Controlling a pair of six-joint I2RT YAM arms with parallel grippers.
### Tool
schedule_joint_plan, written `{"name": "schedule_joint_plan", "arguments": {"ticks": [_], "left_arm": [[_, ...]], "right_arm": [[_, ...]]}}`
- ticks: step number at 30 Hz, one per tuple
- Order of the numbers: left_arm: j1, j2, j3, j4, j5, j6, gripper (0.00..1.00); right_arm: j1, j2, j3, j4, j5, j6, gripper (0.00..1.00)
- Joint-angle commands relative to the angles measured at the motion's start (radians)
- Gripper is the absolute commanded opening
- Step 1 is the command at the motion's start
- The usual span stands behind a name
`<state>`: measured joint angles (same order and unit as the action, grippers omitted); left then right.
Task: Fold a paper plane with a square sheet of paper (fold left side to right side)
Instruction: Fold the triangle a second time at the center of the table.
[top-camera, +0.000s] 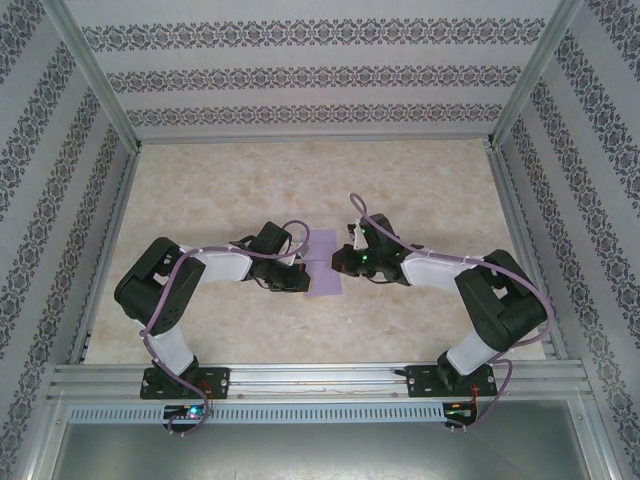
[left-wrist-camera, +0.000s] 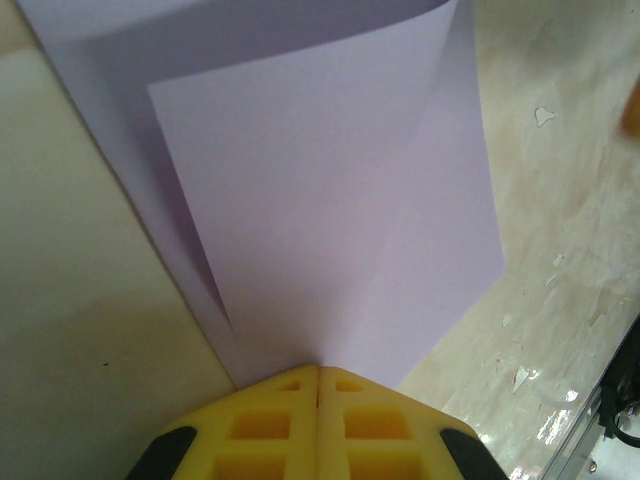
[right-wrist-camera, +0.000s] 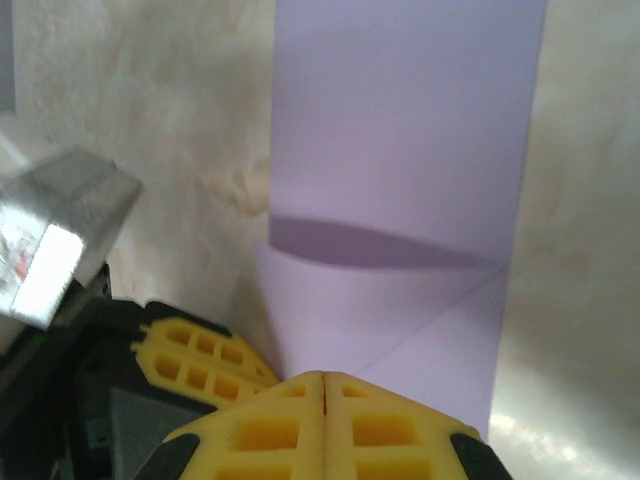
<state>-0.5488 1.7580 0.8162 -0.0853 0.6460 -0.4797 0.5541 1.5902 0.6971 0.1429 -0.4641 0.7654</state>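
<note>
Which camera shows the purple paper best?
The left wrist view: the square sheet of paper is close, its folded flap plain. The right wrist view shows it close, one part curling up. The top view shows a small patch between the arms.

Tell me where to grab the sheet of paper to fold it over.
Pinch the sheet of paper at the near corner of its lifted flap, coming in low from the left. The rest lies flat on the table, likely too flat to get under, while the curled flap stands clear. The left gripper looks shut on that corner.
</note>
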Motion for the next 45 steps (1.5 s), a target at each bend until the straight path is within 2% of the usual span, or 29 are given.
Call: {"name": "schedule_joint_plan", "arguments": {"ticks": [1,11,20,45], "left_arm": [[-0.019,0.062,-0.04,-0.123,-0.137,-0.002,0.03],[-0.021,0.065,-0.036,-0.127,-0.137,-0.004,0.03],[-0.023,0.068,-0.036,-0.128,-0.138,-0.002,0.03],[-0.025,0.074,-0.042,-0.125,-0.144,-0.01,0.02]], "right_arm": [[0.032,0.016,-0.013,0.075,-0.002,0.086,0.0],[0.095,0.132,-0.006,0.21,-0.025,0.19,0.0],[0.122,0.172,-0.004,0.248,-0.022,0.219,0.0],[0.136,0.226,-0.001,0.217,0.018,0.208,0.0]]}}
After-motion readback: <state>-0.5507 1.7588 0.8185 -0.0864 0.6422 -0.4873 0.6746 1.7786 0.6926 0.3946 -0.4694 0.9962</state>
